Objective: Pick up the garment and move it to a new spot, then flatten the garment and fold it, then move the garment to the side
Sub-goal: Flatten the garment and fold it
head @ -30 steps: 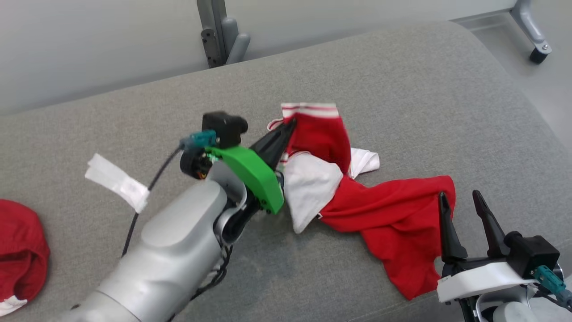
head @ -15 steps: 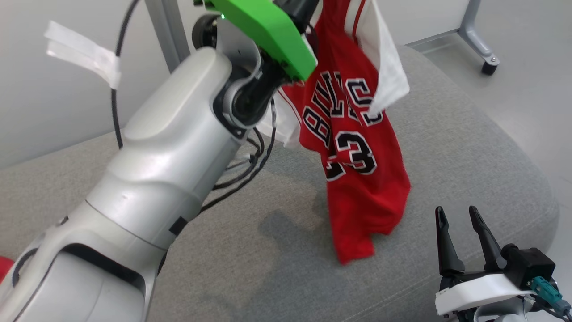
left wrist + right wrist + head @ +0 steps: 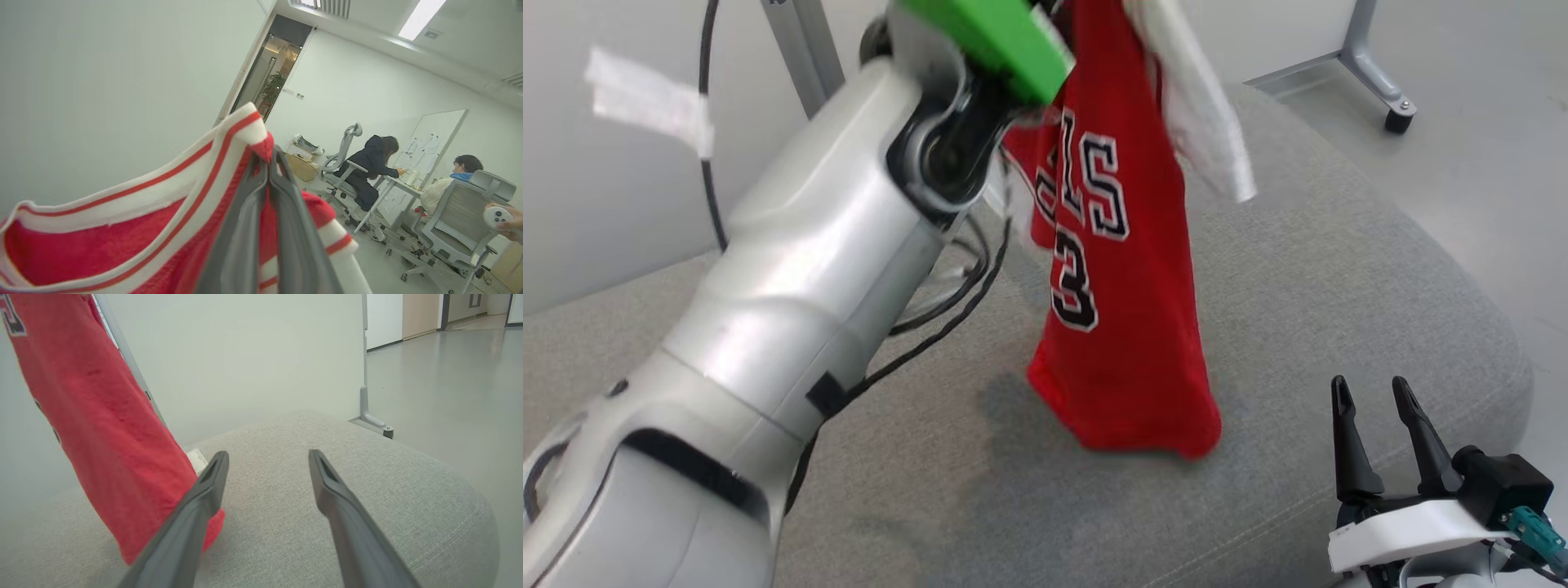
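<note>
Red cloth with black, white-edged lettering and a numeral 3, the garment (image 3: pixel 1123 327) hangs down the middle of the head view from the top edge. Its bunched lower hem sits low over the grey upholstered surface (image 3: pixel 1339 269); whether the hem touches the surface I cannot tell. A white panel of the garment trails off toward the upper right.

In the left wrist view, the garment's white-and-red striped trim (image 3: pixel 229 143) is pinched between the two dark fingers of the left gripper (image 3: pixel 269 157), which are pressed together on the cloth. In the head view the left arm's green housing (image 3: pixel 988 37) sits at the top centre. The pale forearm (image 3: pixel 792 286) runs down to the lower left, with black cables (image 3: pixel 931 335) looping beside it.

The right gripper (image 3: pixel 1369 384) stands at the lower right of the head view with its fingers spread apart and nothing between them. In the right wrist view the garment hangs at the left, just beside one finger.

A castered metal leg (image 3: pixel 1372 65) shows at the upper right. At the right of the left wrist view, two people (image 3: pixel 374 163) sit at a desk.
</note>
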Tool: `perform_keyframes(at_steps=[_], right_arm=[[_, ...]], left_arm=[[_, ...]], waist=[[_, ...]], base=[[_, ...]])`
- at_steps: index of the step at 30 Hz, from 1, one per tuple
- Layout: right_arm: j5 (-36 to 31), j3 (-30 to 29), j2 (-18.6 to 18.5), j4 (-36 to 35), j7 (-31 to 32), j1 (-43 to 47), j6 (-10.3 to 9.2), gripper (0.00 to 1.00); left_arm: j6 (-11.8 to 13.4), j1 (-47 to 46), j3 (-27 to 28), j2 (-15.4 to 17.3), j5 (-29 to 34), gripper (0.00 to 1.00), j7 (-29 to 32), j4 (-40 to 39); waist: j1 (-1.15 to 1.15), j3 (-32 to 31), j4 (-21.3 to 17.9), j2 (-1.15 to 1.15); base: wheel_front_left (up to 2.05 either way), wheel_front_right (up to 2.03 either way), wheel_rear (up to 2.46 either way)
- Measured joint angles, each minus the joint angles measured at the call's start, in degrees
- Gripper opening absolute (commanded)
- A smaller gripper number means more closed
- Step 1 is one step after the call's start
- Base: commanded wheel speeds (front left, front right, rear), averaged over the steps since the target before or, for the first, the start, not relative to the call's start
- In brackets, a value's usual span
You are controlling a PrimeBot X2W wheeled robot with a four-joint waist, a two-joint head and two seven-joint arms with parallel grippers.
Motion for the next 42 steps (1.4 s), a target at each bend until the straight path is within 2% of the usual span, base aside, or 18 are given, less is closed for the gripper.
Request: perform_keyframes(at_steps=[5,12,16,19,20,21,22,23,29,31,33,35,38,41,42], right_arm=[[0.2,-0.2,0.0,-0.1,0.0,-0.1,0.0,1.0],[0.2,-0.6,0.0,-0.4,0.0,-1.4,0.0,1.0],[-0.4,-0.8,0.0,-0.5,0.0,-1.6,0.0,1.0],[-0.6,-0.8,0.0,-0.5,0.0,-1.7,0.0,1.0],[-0.8,-0.7,0.0,-0.5,0.0,-1.8,0.0,1.0],[-1.0,-0.6,0.0,-0.5,0.0,-1.9,0.0,1.0],[-1.0,-0.6,0.0,-0.5,0.0,-2.0,0.0,1.0],[-1.1,-0.4,0.0,-0.5,0.0,-2.1,0.0,1.0],[-0.4,1.8,0.0,-0.2,0.0,-3.2,0.0,1.0],[0.7,3.4,0.0,0.2,0.0,-3.8,0.0,1.0],[2.3,5.2,0.0,0.8,0.0,-4.1,0.0,1.0],[3.8,7.2,0.0,1.9,0.0,-4.5,0.0,1.0],[5.7,10.1,0.1,3.8,0.0,-5.2,0.0,1.0],[6.1,12.4,0.0,6.2,0.0,-6.1,0.0,1.0],[6.5,14.3,0.0,8.1,0.0,-7.1,0.0,1.0]], left_arm=[[-0.9,9.7,-1.3,7.7,0.4,0.0,-0.7,6.3],[-1.5,14.6,-0.6,16.2,1.0,0.0,-3.3,11.6],[-1.6,15.6,-0.1,20.0,2.0,0.0,-5.1,13.5],[-1.6,16.3,0.6,21.1,2.1,0.0,-5.7,14.6],[-1.6,16.6,0.7,21.5,2.2,0.18,-5.9,15.2],[-1.6,17.0,0.8,21.6,2.3,0.49,-6.1,15.8],[-1.6,17.4,0.9,21.6,2.3,0.9,-6.2,16.2],[-1.6,17.8,0.7,21.6,2.4,1.0,-6.3,16.6],[-1.3,18.8,0.9,22.0,5.0,1.0,-7.1,19.8],[-0.5,18.9,1.2,22.4,6.4,1.0,-7.2,20.6],[0.5,18.6,3.0,23.7,10.5,1.0,-7.2,20.2],[1.9,18.3,6.9,25.2,15.1,1.0,-7.4,17.7],[4.7,21.0,14.0,25.6,23.9,1.0,-7.4,10.6],[7.7,28.9,21.3,24.7,33.3,1.0,-7.4,1.3],[9.0,34.8,25.6,23.5,39.0,1.0,-7.4,-4.8]], waist=[[0.0,1.0,2.2,0.0],[0.0,3.5,5.2,0.0],[0.0,4.6,6.9,0.0],[0.0,5.1,7.7,0.0],[0.0,5.3,8.0,0.0],[0.0,5.5,8.4,-0.01],[0.0,5.7,8.8,-0.01],[0.0,5.8,9.1,0.0],[0.0,7.0,10.6,0.0],[0.0,7.4,11.0,0.0],[0.0,7.8,11.4,0.0],[0.0,8.1,11.8,-0.01],[0.0,8.4,12.7,0.0],[0.0,8.5,13.9,-0.01],[0.0,8.5,14.6,0.0]], base=[[0.0,0.0,0.0],[0.0,0.0,0.0],[0.0,0.0,0.0],[0.0,0.0,0.0],[0.0,0.0,0.0],[0.0,0.0,0.0],[0.0,0.0,0.0],[0.0,0.0,0.0],[0.0,0.0,0.0],[0.0,0.0,0.0],[0.0,0.0,0.0],[0.0,0.0,0.0],[0.0,0.0,0.0],[0.0,0.0,0.0],[0.0,0.0,0.0]])
